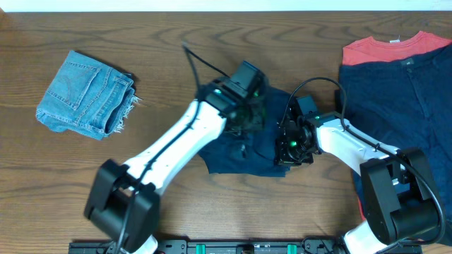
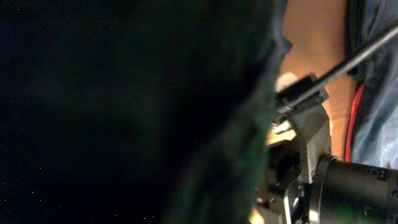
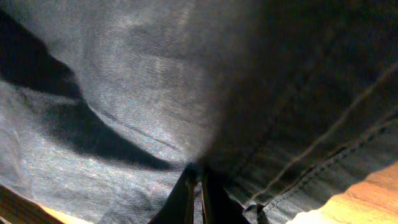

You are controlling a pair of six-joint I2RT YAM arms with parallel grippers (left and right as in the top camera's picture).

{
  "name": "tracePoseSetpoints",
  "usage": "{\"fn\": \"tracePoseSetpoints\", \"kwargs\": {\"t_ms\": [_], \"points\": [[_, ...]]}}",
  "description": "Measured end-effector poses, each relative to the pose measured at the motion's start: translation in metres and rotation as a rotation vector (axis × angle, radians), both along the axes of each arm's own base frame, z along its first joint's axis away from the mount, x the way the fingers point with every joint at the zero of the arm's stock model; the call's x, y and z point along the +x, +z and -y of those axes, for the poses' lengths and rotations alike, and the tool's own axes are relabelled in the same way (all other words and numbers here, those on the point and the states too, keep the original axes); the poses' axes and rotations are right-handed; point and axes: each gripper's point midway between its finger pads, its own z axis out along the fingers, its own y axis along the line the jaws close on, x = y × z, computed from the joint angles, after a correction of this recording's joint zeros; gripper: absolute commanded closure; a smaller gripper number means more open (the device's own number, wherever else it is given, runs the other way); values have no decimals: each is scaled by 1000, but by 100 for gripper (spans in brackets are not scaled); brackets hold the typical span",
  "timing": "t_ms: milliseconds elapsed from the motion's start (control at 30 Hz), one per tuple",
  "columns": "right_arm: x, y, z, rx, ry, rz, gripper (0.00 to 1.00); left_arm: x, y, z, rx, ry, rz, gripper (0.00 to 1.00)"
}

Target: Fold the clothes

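Note:
The navy shorts (image 1: 233,156) lie bunched at the middle of the table, between both arms. My left gripper (image 1: 248,113) is raised over their upper part. Dark cloth (image 2: 124,112) fills the left wrist view and hides its fingers; it is shut, with the cloth gathered around it. From the right, my right gripper (image 1: 286,144) meets the shorts' right side. In the right wrist view its fingertips (image 3: 199,179) are pinched together on a fold of navy fabric (image 3: 124,93), close to a stitched hem (image 3: 323,168). My right arm's gripper body (image 2: 309,134) shows beside the cloth in the left wrist view.
Folded light-blue denim shorts (image 1: 85,95) lie at the far left. A red shirt (image 1: 395,46) with a large navy piece (image 1: 402,99) spread over it lies at the right edge. The wooden table (image 1: 212,35) shows around them. A black cable (image 1: 205,63) runs off the left arm.

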Motion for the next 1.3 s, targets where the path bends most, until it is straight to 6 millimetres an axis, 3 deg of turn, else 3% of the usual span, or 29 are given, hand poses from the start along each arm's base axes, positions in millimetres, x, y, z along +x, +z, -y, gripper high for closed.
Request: {"fn": "tracePoseSetpoints", "kwargs": {"t_ms": [133,200,233,367,500,633,733,867,967,1033,1100,1167,1300], "points": [[-1,0,0,0,0,-3,93,-6,-4,17,-16,-38,6,86],[-1,0,0,0,0,-3,92,-7,-2,26,-35,-58,22,62],[-1,0,0,0,-1,-3,90,-9,0,30,-47,-67,27,56],[-2,2,-3,20,-2,-13,74,-17,3,41,-77,-98,17,54],[-8,4,-1,12,-6,-41,73,-22,5,41,-85,-129,6,54],[-24,6,24,-87,-28,-118,70,-22,15,26,-70,-143,16,54],[-25,18,45,-151,-52,-121,63,-14,37,2,-54,-119,69,51],[7,61,52,-141,-66,57,56,2,73,-41,-27,-49,172,50],[32,102,49,-103,-61,237,41,10,90,-65,-6,-18,222,50],[43,125,47,-82,-55,340,36,11,89,-74,21,-23,224,50],[46,135,47,-76,-55,384,31,9,82,-78,47,-39,202,50],[47,136,49,-85,-57,394,29,7,75,-80,66,-52,182,49],[52,119,59,-157,-76,368,32,6,62,-80,88,-68,153,49]]}}
